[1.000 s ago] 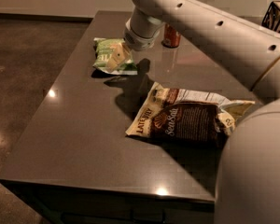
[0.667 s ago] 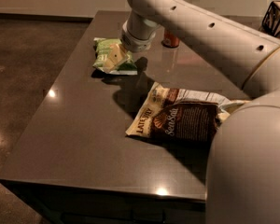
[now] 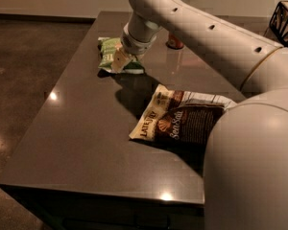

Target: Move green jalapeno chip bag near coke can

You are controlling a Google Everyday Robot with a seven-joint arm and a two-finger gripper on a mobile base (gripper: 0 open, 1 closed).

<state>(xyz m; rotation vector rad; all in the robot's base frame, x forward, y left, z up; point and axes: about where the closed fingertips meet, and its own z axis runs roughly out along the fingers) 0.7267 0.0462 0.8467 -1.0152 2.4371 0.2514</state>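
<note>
The green jalapeno chip bag [image 3: 107,51] lies flat at the far left of the dark table [image 3: 81,128]. My gripper [image 3: 119,59] is down over the bag's right half, at or just above its surface. The coke can [image 3: 174,42] stands at the back of the table, to the right of the bag. Only its red lower part shows behind my arm [image 3: 192,28].
A large brown-and-cream "Sea Salt" chip bag [image 3: 182,121] lies in the middle right of the table. My arm's big white body [image 3: 249,171] fills the lower right. A dark wire basket [image 3: 284,20] stands at the far right edge. The floor lies to the left.
My arm has shifted a little left and down toward the green bag and now covers more of the coke can. The green bag has shifted slightly back and to the right; the Sea Salt bag has not moved.
</note>
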